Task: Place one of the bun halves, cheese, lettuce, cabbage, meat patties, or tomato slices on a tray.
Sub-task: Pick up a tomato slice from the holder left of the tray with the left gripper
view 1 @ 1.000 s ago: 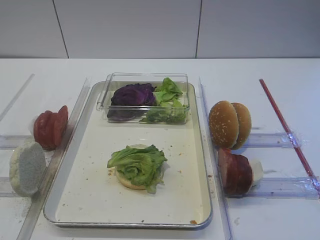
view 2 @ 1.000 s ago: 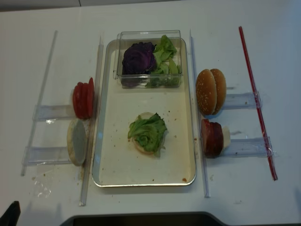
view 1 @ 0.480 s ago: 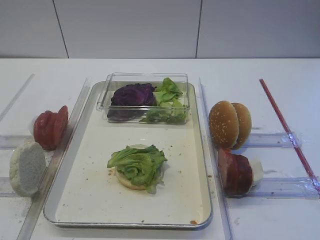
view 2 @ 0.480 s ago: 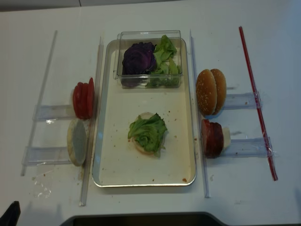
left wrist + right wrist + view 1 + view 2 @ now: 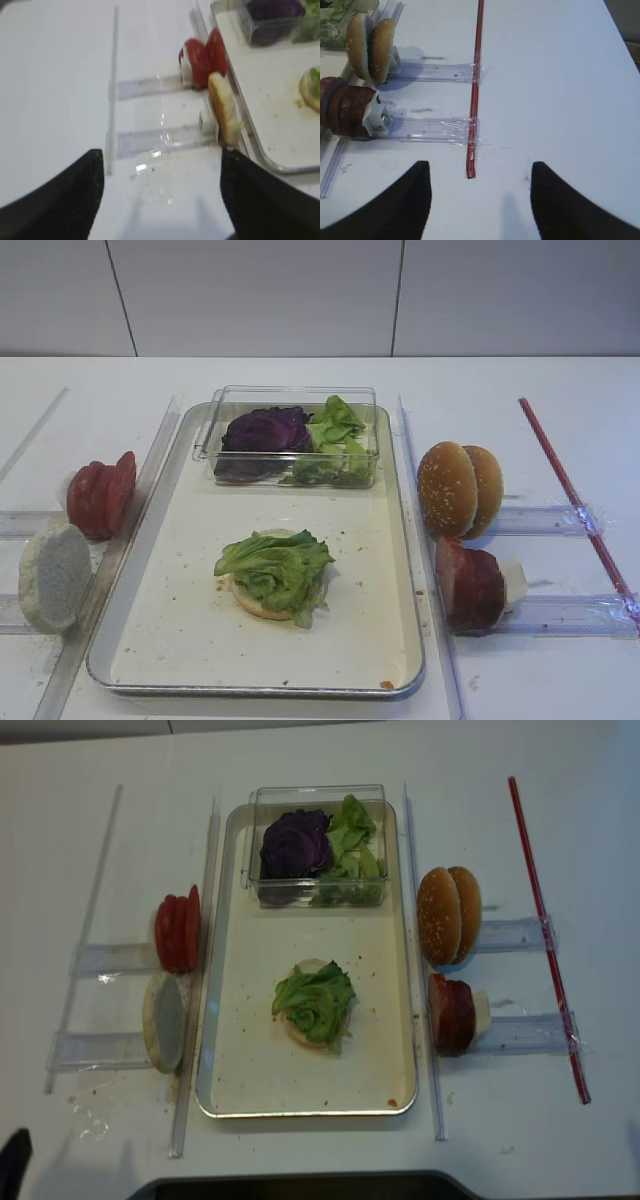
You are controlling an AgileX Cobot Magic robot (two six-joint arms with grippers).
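left gripper (image 5: pixel 162 197) partly open | wavy lettuce (image 5: pixel 275 566) on speckled tray (image 5: pixel 180 640)

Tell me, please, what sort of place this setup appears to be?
Probably a lab mock-up of a burger-assembly station: a plain white table with a metal tray, sesame bun halves and meat patties stood in clear racks.

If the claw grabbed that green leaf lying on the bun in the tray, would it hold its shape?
Probably not. The lettuce looks thin and ruffled, draping over the bun half, so it would likely flop and sag. It seems light and merely resting there, so a push might slide it off onto the tray.
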